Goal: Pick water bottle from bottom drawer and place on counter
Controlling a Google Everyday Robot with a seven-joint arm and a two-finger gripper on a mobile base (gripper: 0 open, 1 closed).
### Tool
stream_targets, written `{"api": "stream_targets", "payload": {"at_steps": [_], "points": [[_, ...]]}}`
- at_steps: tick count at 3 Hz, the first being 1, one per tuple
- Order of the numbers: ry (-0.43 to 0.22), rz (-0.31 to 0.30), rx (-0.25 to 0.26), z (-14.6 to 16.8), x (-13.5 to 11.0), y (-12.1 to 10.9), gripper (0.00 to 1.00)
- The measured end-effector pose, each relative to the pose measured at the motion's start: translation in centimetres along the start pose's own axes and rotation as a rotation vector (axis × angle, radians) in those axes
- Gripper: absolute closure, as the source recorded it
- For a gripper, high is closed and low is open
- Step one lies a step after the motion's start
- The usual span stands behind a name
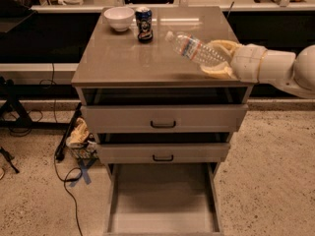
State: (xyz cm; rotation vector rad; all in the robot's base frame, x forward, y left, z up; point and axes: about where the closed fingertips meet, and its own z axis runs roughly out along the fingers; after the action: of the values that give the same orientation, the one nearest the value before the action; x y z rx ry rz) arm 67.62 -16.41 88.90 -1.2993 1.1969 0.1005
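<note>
Camera view: a three-drawer cabinet seen from above and in front, topped by a glossy grey-brown surface (123, 58). The gripper (207, 57) reaches in from the right on a white arm (280, 68) and lies over the front right part of the surface. Its pale yellow fingers (222, 44) clasp the water bottle (191, 47) around the lower body, one finger above and one below. The bottle is tilted, with its white cap pointing up and towards the back left and its label band just clear of the fingers. Whether the bottle's base touches the surface cannot be told, as the fingers hide it. At the back of the surface stand a white bowl (119, 17) and, just to its right, a dark blue printed can (144, 23), both well apart from the bottle. Below, the top drawer (165, 118) and the middle drawer (162, 154), each with a black handle, are pulled out a little. The bottom drawer (162, 195) is pulled out furthest, showing its flat floor and thin side walls. On the speckled floor left of the cabinet lie black cables (64, 181), a crumpled yellowish bundle (78, 133) and a cross of blue tape (82, 170).
</note>
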Motion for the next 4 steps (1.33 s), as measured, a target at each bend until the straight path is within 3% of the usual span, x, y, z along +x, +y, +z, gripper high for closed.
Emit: {"api": "stream_targets", "payload": {"at_steps": [1, 3, 4], "points": [[0.033, 0.105, 0.051, 1.7, 0.3, -4.1, 1.00], [0.120, 0.323, 0.009, 4.4, 3.9, -6.0, 1.00], [0.131, 0.421, -0.016, 5.7, 5.8, -6.0, 0.81]]}}
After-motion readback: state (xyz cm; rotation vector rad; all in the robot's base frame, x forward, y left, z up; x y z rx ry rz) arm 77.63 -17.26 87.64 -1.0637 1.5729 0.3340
